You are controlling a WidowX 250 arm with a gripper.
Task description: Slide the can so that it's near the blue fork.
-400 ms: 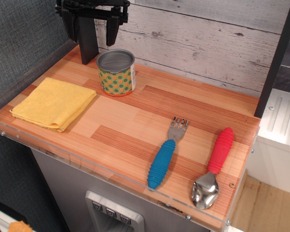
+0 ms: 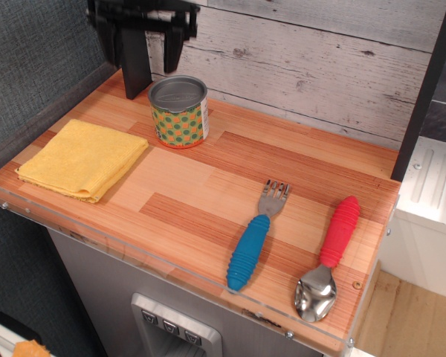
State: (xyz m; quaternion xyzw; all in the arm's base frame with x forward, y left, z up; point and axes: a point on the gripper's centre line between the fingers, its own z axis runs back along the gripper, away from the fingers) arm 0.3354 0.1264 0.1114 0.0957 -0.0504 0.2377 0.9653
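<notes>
While the can (image 2: 178, 111) has not budged from its spot at the back of the tabletop (image 2: 208, 186), the gripper (image 2: 150, 48) has hardly moved compared with a moment ago, so the slide has not begun and nothing is touching the tin yet. Using the can as the landmark: to its left and toward the front lies a folded yellow cloth (image 2: 83, 159), one corner almost reaching it. Just behind the can and a little to its left hangs the gripper, its two dark fingers spread apart with a clear gap between them and nothing held; the left finger (image 2: 134, 63) ends well above the tabletop, the right one (image 2: 173, 48) ends above the can's rim. The can stands upright, below and slightly in front of that gap, apparently not in contact with either finger. To the right of the can and well toward the front edge lies the blue fork (image 2: 254, 239), tines pointing back, and farther right still the red-handled spoon (image 2: 331, 253). My judgement is that the whole task remains: the gripper must come down on the can and push it diagonally toward the fork.
</notes>
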